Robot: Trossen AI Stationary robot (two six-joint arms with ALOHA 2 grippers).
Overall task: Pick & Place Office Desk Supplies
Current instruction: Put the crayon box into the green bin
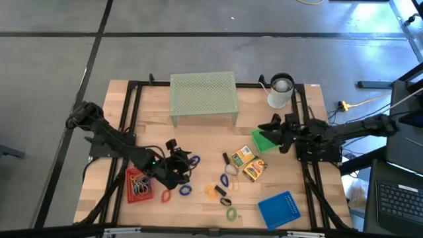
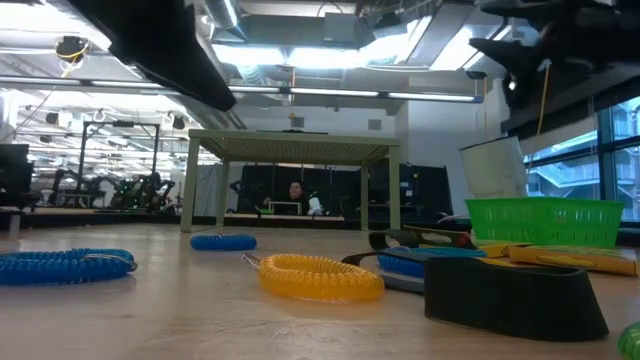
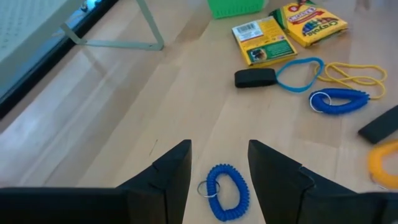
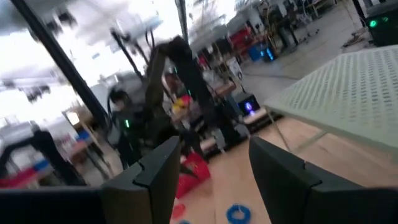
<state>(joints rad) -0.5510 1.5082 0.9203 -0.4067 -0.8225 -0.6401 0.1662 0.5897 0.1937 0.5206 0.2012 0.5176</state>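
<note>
Above a blue coil ring (image 3: 226, 193), left gripper (image 3: 219, 163) spread, empty, not touching.

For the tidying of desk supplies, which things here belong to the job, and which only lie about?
Belong to the job:
- blue coiled plastic ring, below the open left pincer's fingers
- orange coiled plastic ring
- two yellow cardboard crayon boxes
- small black clip

Only lying about:
- pale green mesh riser
- white lamp
- right pincer, open, moving above the green plastic tray
</note>
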